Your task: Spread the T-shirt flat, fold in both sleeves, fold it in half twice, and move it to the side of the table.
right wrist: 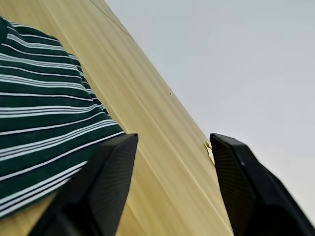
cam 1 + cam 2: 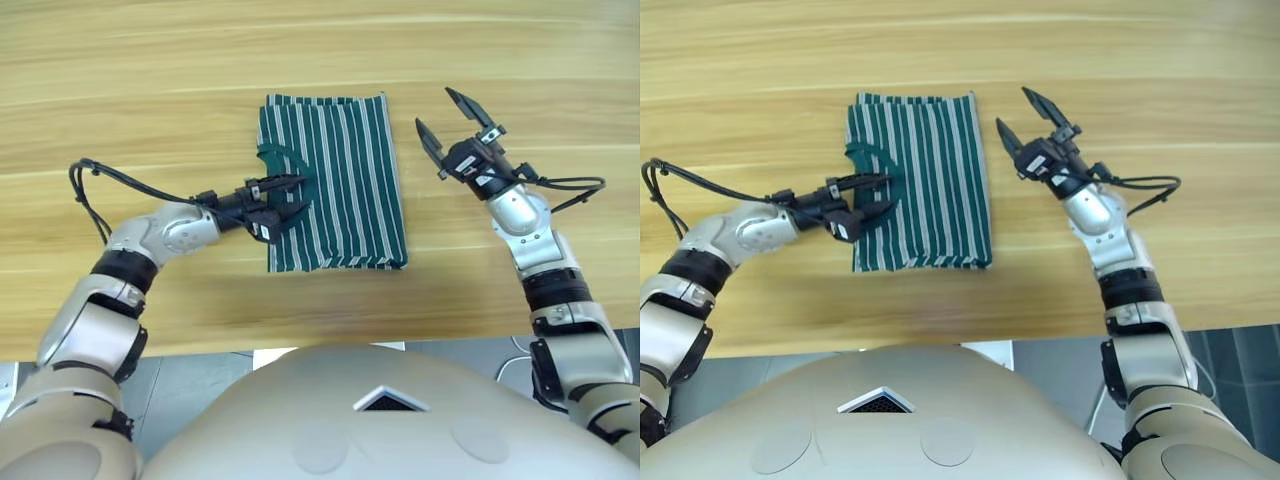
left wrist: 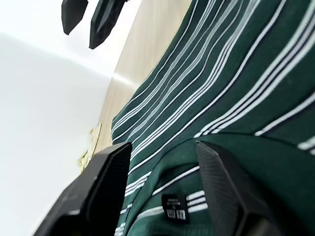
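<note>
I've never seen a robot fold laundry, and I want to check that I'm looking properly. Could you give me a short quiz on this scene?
1. True or false: the T-shirt lies fully spread, sleeves out, on the table.
2. Whose fingers are over the T-shirt? A) left arm's fingers B) right arm's fingers C) both
3. Fill in: the right arm's fingers stand ____, apart from the cloth.
Key: 1 false, it is folded into a rectangle; 2 A; 3 open.
</note>
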